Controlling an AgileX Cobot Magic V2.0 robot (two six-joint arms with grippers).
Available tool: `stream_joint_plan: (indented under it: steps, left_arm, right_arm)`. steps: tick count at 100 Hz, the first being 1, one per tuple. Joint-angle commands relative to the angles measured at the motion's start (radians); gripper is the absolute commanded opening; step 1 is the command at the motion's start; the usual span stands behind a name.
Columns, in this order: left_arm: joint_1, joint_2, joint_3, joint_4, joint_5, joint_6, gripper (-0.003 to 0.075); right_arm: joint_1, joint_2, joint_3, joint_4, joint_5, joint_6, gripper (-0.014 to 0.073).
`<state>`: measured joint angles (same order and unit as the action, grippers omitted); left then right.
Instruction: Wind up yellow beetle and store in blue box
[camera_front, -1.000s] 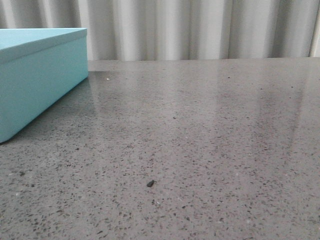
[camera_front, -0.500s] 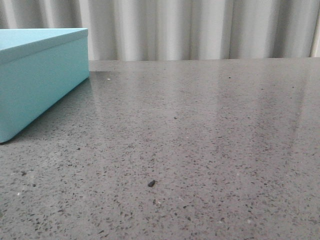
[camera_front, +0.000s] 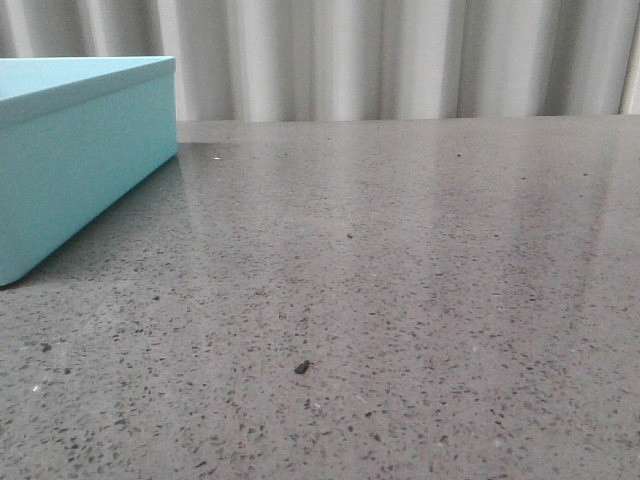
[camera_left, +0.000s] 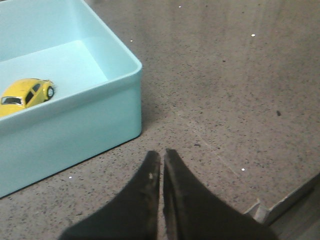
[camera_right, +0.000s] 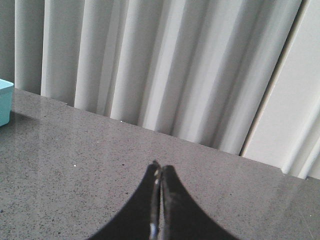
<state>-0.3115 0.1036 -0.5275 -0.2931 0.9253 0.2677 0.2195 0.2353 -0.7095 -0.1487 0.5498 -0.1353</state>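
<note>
The beetle (camera_left: 26, 94) sits inside the open blue box (camera_left: 90, 125), on its floor right up against the near wall, only its upper half showing over the rim. The left gripper (camera_left: 162, 156) hangs over bare speckled table (camera_left: 225, 90) just outside the box corner, dark fingers pressed together with nothing between them. There's a small dark speck (camera_left: 278, 113) on the table off to the side.

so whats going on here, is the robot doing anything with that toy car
Nothing is being held right now. The yellow beetle already sits inside the blue box, on its floor. The left gripper is shut and empty, above the table just outside the box. The right gripper is shut and empty too, pointing toward the curtain.
</note>
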Motion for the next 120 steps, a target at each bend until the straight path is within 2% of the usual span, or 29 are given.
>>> stream_joint_plan:
  steps: [1, 50, 73, 84, 97, 104, 113, 120]
  left_arm:
    - [-0.007, 0.015, -0.022, -0.054, -0.079, -0.011, -0.0021]
    - [-0.007, 0.015, -0.022, -0.06, -0.081, -0.011, -0.0021]
    - [-0.007, 0.013, 0.045, -0.065, -0.123, -0.011, -0.0021]
    - [0.013, -0.002, 0.096, -0.029, -0.254, -0.011, -0.0021]
    - [0.072, -0.041, 0.22, -0.019, -0.583, -0.014, -0.0021]
    - [0.113, -0.059, 0.29, -0.017, -0.701, -0.021, -0.0021]
    - [0.171, -0.072, 0.371, -0.014, -0.752, -0.028, -0.0021]
    - [0.213, -0.074, 0.428, -0.008, -0.752, -0.085, -0.0021]
  right_arm:
    - [0.004, 0.012, -0.02, -0.008, -0.087, -0.009, -0.0052]
    - [0.004, 0.012, -0.02, -0.008, -0.087, -0.009, -0.0052]
    - [0.004, 0.012, -0.02, -0.008, -0.087, -0.009, -0.0052]
    - [0.004, 0.012, -0.02, -0.008, -0.087, -0.009, -0.0052]
    - [0.004, 0.012, -0.02, -0.008, -0.087, -0.009, -0.0052]
    - [0.004, 0.012, -0.02, -0.008, -0.087, -0.009, -0.0052]
    - [0.004, 0.012, -0.02, -0.008, -0.087, -0.009, -0.0052]
    - [0.004, 0.012, -0.02, -0.008, -0.087, -0.009, -0.0052]
